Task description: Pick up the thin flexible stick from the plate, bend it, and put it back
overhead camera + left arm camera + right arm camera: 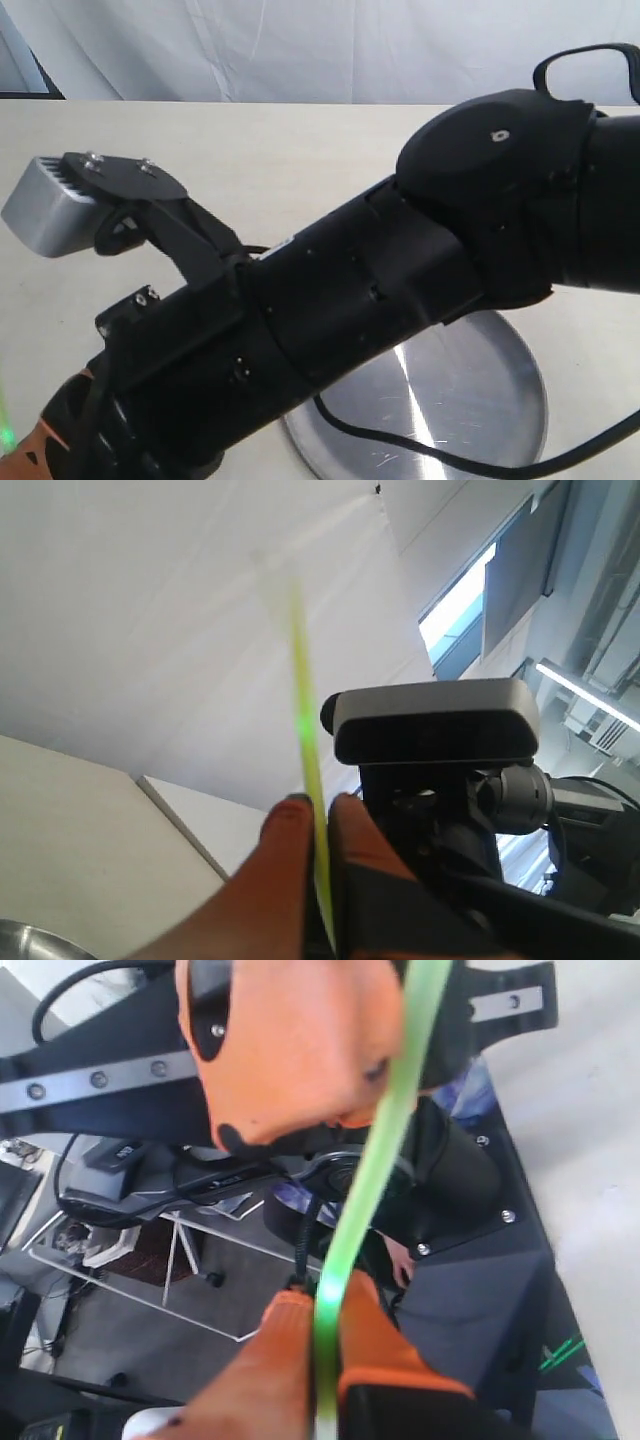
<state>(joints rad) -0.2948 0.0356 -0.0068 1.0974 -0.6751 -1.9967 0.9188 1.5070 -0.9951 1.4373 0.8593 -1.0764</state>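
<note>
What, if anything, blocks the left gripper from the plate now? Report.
Probably not reachable directly: the left gripper is shut on the stick, which the right gripper also clamps, and a black arm stretches across above the plate.

Plate (480,390): shiny scratched metal. Stick (372,1185): translucent smooth plastic. Table (300,160): matt, pale. Arm casing (400,280): matt black plastic.

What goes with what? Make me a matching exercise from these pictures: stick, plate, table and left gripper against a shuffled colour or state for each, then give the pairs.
Things:
1. stick
2. plate
3. table
4. left gripper

Colour or state:
A. pale beige
B. shut on the stick
C. shiny silver
D. yellow-green

Pairs: 1-D, 2-C, 3-A, 4-B.
</note>
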